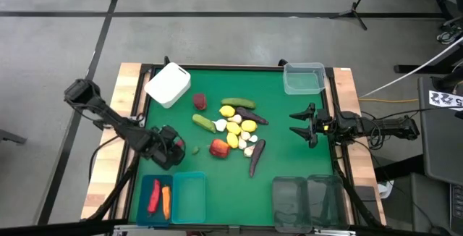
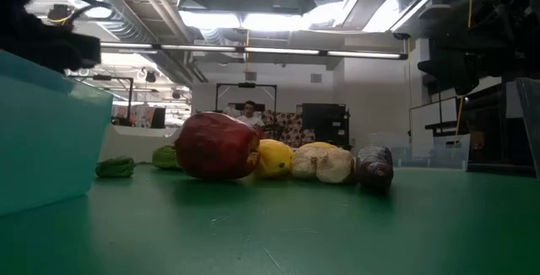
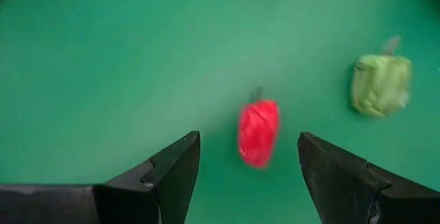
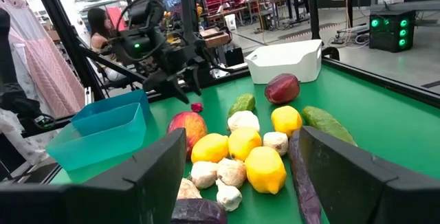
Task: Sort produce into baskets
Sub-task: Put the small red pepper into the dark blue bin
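My left gripper (image 1: 173, 148) is open over the mat's left side. In its wrist view (image 3: 249, 140) a small red pepper (image 3: 258, 133) lies on the mat between the two fingers and below them, untouched. A small green piece (image 3: 381, 84) lies beside it (image 1: 195, 150). The produce pile (image 1: 235, 127) lies at the mat's middle: a red apple (image 1: 220, 148), lemons, garlic, cucumbers, eggplants. My right gripper (image 1: 300, 124) is open and empty at the right, pointing at the pile (image 4: 243, 133). The left teal bin (image 1: 157, 182) holds a red pepper (image 1: 153, 197) and a carrot (image 1: 166, 202).
A second teal bin (image 1: 189, 197) stands beside the first at the near left. Two dark-tinted bins (image 1: 289, 201) (image 1: 325, 201) stand at the near right. A white box (image 1: 168, 85) is at the far left and a clear tub (image 1: 304, 78) at the far right. People show beyond the table.
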